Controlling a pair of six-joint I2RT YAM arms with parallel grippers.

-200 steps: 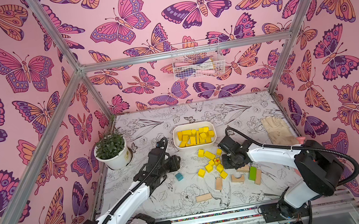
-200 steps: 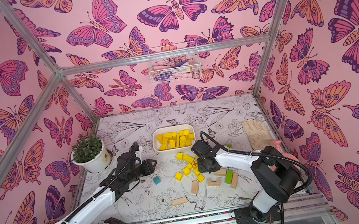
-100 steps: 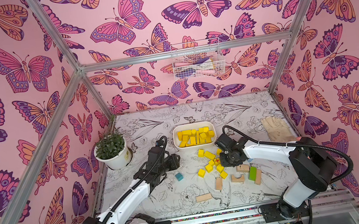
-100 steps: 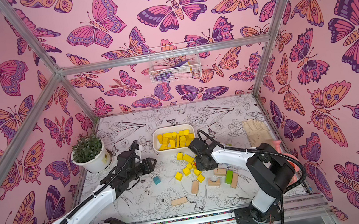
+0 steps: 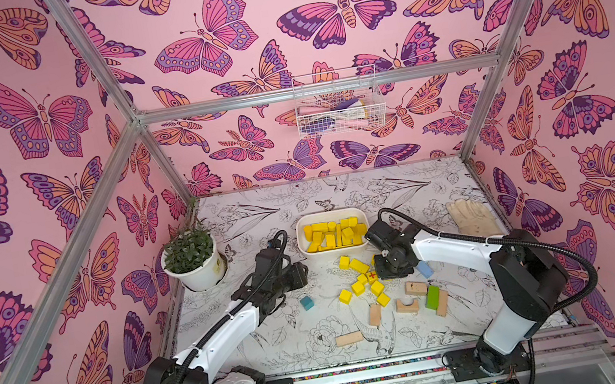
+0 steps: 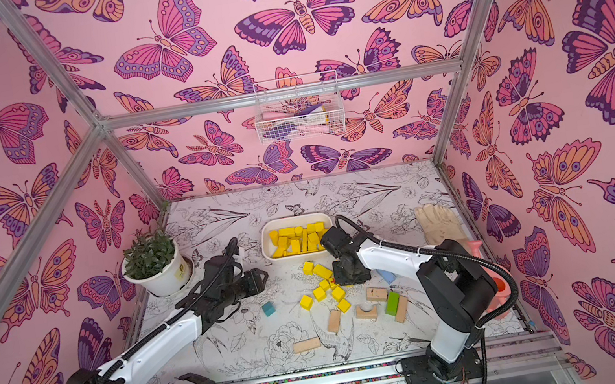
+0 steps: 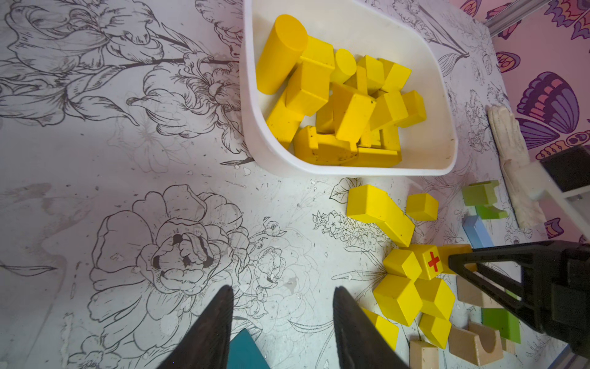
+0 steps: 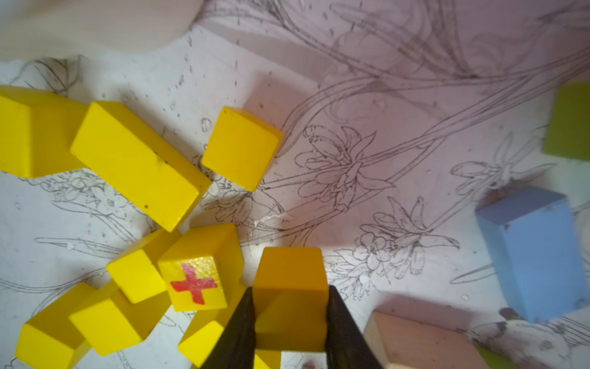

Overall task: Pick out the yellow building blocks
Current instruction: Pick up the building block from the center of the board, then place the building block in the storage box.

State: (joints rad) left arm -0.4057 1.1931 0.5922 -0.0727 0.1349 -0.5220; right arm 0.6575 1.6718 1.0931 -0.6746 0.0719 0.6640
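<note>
Many yellow building blocks (image 5: 332,234) fill a white tub (image 7: 255,137) at mid table. More yellow blocks lie loose in front of it, among them a bar (image 5: 359,266) and a cube with a red cross (image 8: 194,284). My right gripper (image 8: 290,289) is shut on one yellow block (image 8: 290,271) at the right edge of that loose cluster, low over the table; both top views show it pointing down there (image 5: 386,272). My left gripper (image 7: 283,289) is open and holds nothing. It hovers left of the cluster (image 5: 303,274), above a teal cube (image 7: 245,351).
Tan wooden blocks (image 5: 409,303), a green block (image 5: 433,297) and a blue block (image 5: 424,268) lie right of and in front of the yellow cluster. A potted plant (image 5: 194,259) stands at the left, a glove (image 5: 468,216) at the right, a wire basket (image 5: 338,108) on the back wall.
My right gripper has closed on a yellow block and its arm has shifted slightly toward the tub. The left arm has hardly moved.
</note>
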